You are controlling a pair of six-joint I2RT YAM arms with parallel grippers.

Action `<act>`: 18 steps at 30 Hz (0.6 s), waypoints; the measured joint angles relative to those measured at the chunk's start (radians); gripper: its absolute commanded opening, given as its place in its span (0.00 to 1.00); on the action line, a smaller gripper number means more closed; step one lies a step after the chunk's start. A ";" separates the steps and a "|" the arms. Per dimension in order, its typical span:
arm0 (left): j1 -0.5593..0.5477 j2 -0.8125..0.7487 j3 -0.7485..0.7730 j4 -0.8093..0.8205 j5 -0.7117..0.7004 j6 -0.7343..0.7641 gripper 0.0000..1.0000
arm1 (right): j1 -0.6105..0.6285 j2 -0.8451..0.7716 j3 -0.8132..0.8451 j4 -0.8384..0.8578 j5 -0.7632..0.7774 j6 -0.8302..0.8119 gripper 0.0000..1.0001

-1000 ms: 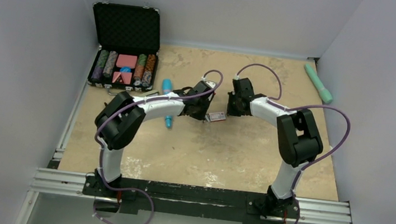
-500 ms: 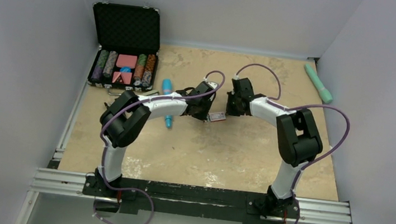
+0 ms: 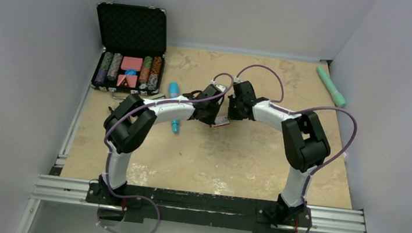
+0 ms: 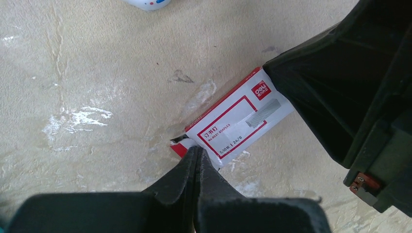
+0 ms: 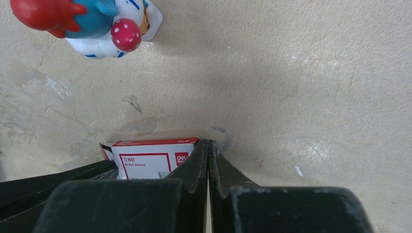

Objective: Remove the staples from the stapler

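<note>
Tabletop, scuffed beige between grey walls, bears a staple box; left fingers and right fingers each pressed together.

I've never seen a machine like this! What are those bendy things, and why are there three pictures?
Those are two robot arms bolted to a table. One picture looks down from above; the other two come from little cameras on the wrists. Each arm ends in a pinching tool. The left tool and right tool are both pinched shut, tips beside a small red-and-white staple box, seemingly holding nothing. Also lying there: a blue-and-white toy, an open case of poker chips and a teal stick.
</note>
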 measured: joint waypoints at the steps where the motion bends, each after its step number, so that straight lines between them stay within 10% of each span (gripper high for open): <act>1: 0.000 0.000 0.000 0.000 0.000 0.000 0.00 | 0.001 0.001 0.001 0.000 0.002 0.000 0.00; 18: 0.000 -0.036 0.000 -0.051 0.001 0.007 0.00 | 0.024 0.008 0.001 0.022 -0.005 0.019 0.00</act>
